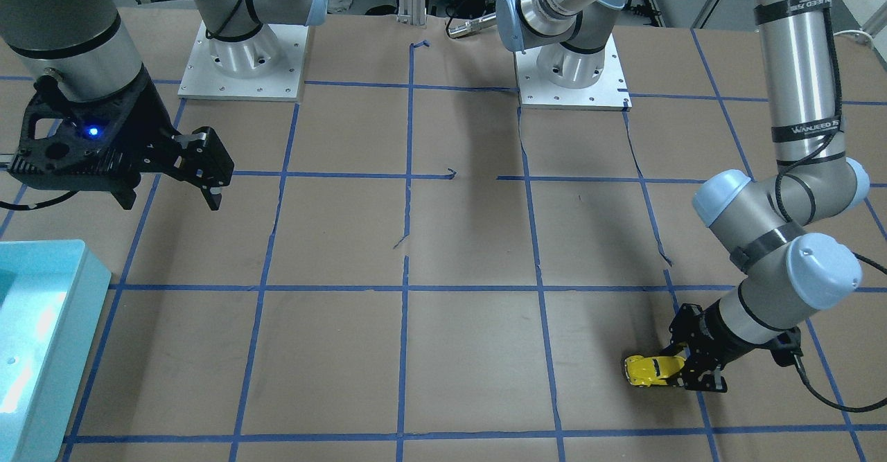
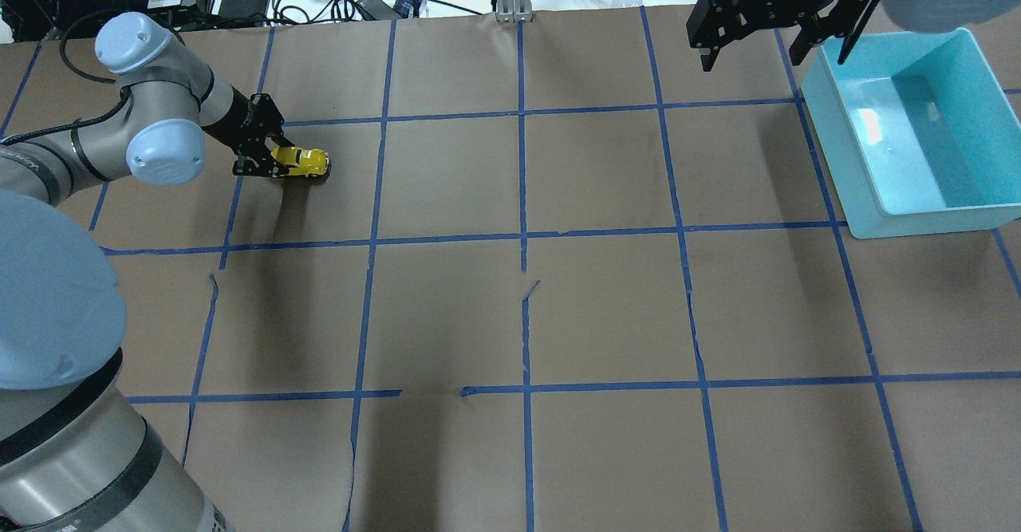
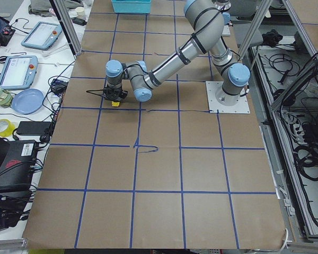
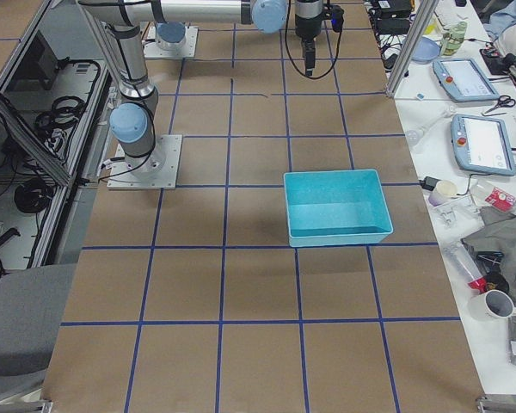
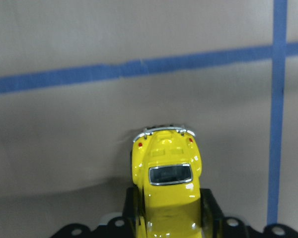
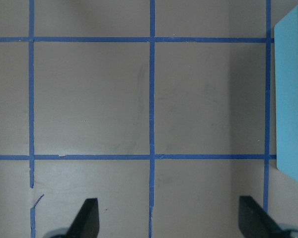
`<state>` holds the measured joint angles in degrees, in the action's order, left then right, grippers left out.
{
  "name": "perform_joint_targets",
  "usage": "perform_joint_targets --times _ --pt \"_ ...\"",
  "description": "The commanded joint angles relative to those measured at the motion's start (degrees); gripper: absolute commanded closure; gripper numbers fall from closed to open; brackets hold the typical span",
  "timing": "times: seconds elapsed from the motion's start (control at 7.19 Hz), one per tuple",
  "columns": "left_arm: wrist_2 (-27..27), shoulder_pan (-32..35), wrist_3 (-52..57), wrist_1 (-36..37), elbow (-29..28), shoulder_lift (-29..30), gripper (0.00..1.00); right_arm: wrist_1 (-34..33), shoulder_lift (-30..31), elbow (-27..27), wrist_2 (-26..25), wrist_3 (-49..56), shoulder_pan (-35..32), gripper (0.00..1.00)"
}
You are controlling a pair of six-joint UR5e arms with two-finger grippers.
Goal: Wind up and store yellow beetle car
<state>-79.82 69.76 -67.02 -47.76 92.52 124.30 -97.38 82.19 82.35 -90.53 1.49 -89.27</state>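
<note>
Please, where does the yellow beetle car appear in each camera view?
Front-facing: the yellow beetle car is at lower right.
Overhead: upper left.
Exterior left: upper left of centre, under the near arm's tip.
Exterior right: I cannot make it out.
Left wrist: bottom centre.
Right wrist: not in it.
Shared landmark: the left gripper, shut on the car.

Brown table (image 2: 606, 309), blue tape grid (image 2: 522, 236); cluttered side bench (image 4: 439, 163)

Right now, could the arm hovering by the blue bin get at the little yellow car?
Probably not. The right pincer hangs open beside the blue bin, far across the table from the yellow car, and the left pincer is clamped on that car.
</note>
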Motion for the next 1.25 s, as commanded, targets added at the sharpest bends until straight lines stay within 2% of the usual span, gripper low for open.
perform_joint_targets --times 0.0,0.42,0.7,0.83,0.97,1.11 --pt "0.19 -1.29 -0.91 0.38 -0.05 -0.81 0.01 0.00 -0.02 0.00 0.01 0.00 -0.03 0.00" --pt "0.28 1.07 -0.92 0.30 -0.14 -3.71 0.00 0.00 -0.02 0.00 0.01 0.00 -0.03 0.00" --pt "0.19 2.75 2.74 -0.75 -0.15 -6.61 0.03 0.00 -0.02 0.00 0.09 0.00 -0.03 0.00" --pt "-0.07 2.84 13.04 -1.54 -0.49 -8.01 0.03 0.00 -0.02 0.00 0.09 0.00 -0.03 0.00" --pt "-3.99 3.01 24.02 -4.42 -0.76 -9.94 0.03 0.09 -0.02 0.00 0.09 0.00 -0.03 0.00" --pt "-5.25 3.54 35.96 -5.06 -0.85 -11.70 0.00 0.09 -0.02 0.00 0.09 0.00 -0.03 0.00"
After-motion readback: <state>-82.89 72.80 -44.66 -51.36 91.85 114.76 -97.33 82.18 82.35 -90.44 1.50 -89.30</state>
